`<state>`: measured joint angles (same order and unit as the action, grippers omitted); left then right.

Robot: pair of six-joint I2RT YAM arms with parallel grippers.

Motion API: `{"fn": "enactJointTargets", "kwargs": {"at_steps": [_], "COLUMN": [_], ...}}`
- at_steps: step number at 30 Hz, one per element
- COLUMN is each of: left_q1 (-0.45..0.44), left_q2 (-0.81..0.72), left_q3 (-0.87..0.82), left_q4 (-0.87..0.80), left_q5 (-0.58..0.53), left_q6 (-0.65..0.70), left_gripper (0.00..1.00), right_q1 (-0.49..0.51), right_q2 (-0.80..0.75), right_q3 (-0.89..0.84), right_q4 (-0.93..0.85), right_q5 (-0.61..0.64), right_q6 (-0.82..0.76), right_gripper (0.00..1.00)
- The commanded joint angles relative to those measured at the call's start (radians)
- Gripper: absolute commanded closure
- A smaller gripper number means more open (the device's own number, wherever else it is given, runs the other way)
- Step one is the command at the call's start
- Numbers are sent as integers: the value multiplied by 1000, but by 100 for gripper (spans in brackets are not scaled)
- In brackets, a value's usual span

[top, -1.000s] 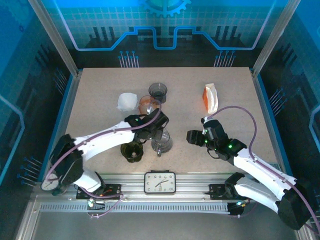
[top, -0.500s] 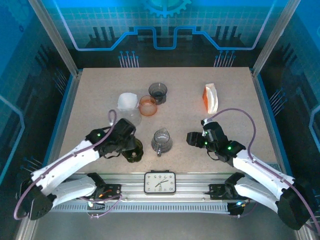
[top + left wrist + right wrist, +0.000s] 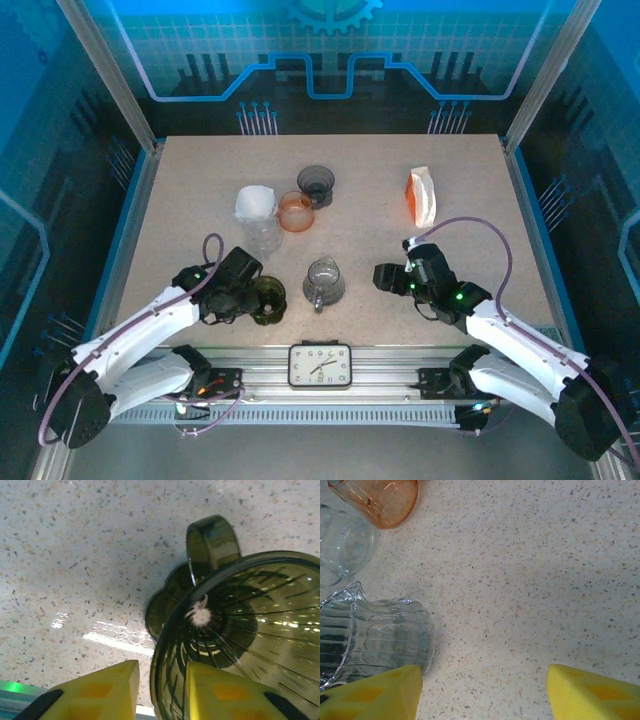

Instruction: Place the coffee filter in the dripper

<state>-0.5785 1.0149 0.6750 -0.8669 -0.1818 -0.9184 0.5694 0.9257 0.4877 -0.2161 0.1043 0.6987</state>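
A clear cup (image 3: 262,236) and orange cup (image 3: 295,211) crowd the white filter (image 3: 255,202).

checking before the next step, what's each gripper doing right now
Left gripper: jaws either side of the dripper rim; whether it grips cannot be told.
Right gripper: open, holding nothing.

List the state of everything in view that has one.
coffee filter, outside every dripper
dark dripper, upright, no filter inside
left gripper, fingers astride the dark dripper's rim, grip unclear
right gripper, open, holding nothing
clear dripper, upright
orange dripper, upright
grey dripper, upright
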Motion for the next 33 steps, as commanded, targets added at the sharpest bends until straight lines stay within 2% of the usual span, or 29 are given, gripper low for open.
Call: {"fn": "enactJointTargets", "kwargs": {"at_steps": [1, 7, 14, 21, 26, 30, 33], "left_q1": [7, 8, 7, 6, -25, -97, -102], "left_q2": [13, 10, -54, -102, -42, 67, 159], "left_q3": [-25, -23, 35, 214, 332, 433, 492], "left_q4": [24, 33, 1, -90, -58, -1, 53], "left_q5": [22, 25, 28, 46, 112, 121, 182], "left_q6": [-5, 9, 47, 128, 161, 191, 213], "left_gripper": [76, 100, 100, 100, 100, 100, 100], "right_q1": [-17, -22, -24, -26, -26, -28, -29], "right_q2": [-21, -18, -13, -10, 1, 5, 4], "right_q3": [-18, -15, -11, -8, -8, -6, -2], "right_q4": [4, 6, 9, 13, 24, 21, 12], "right_q5": [3, -2, -2, -2, -2, -4, -5], "right_q6": [4, 5, 4, 4, 5, 4, 4], "right_gripper": [32, 32, 32, 32, 32, 32, 32]}}
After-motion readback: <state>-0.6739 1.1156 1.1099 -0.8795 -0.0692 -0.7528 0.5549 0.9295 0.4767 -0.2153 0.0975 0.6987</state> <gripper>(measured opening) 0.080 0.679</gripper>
